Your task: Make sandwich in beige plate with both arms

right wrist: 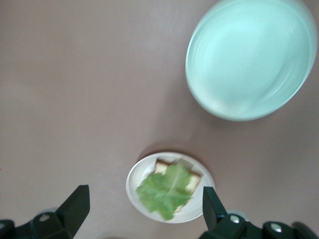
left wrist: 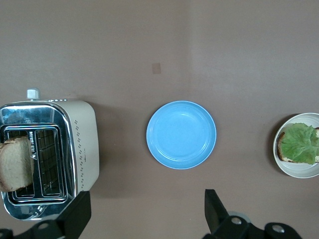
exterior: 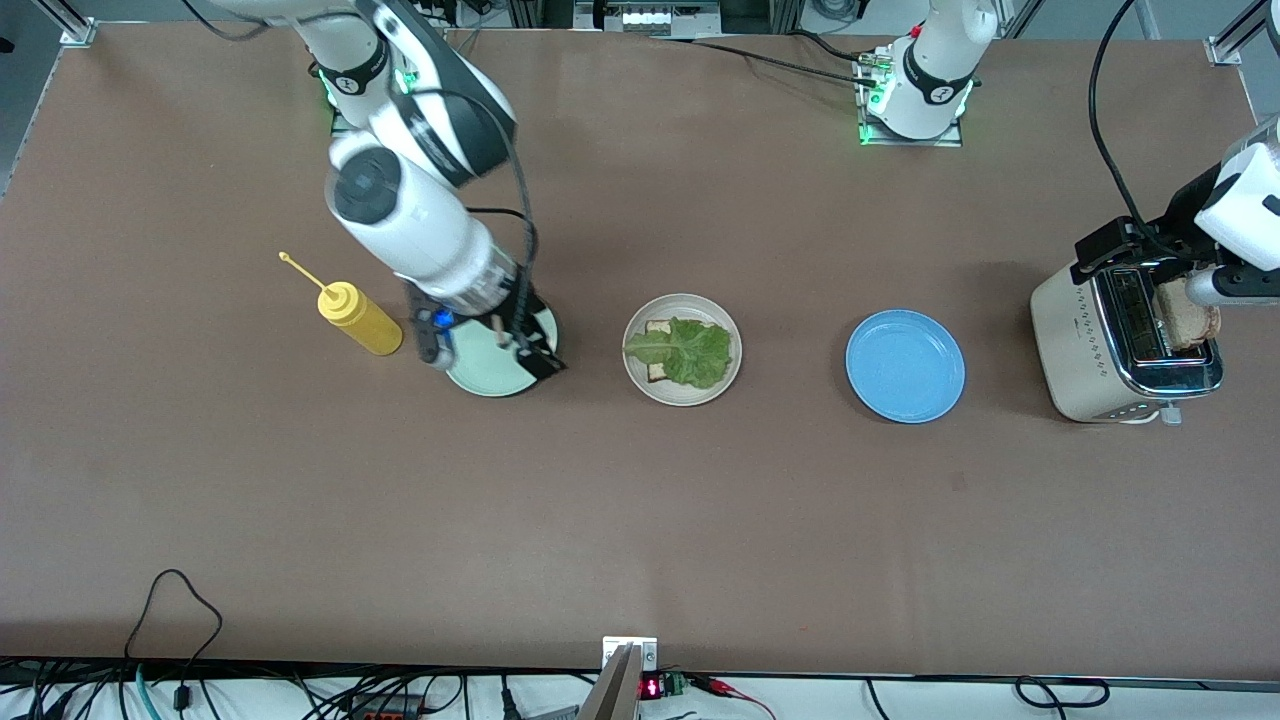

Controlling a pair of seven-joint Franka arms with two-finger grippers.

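Note:
The beige plate sits mid-table and holds one bread slice under a ruffled green lettuce leaf. It also shows in the right wrist view and the left wrist view. A second bread slice stands in the toaster, and shows in the left wrist view. My right gripper hangs open and empty over the mint-green plate; in the right wrist view the lettuce lies between its fingers. My left gripper is open and empty, up beside the toaster.
A bright blue plate lies between the beige plate and the toaster. A yellow squeeze bottle lies beside the mint-green plate, toward the right arm's end. Black cables run along the table edge nearest the front camera.

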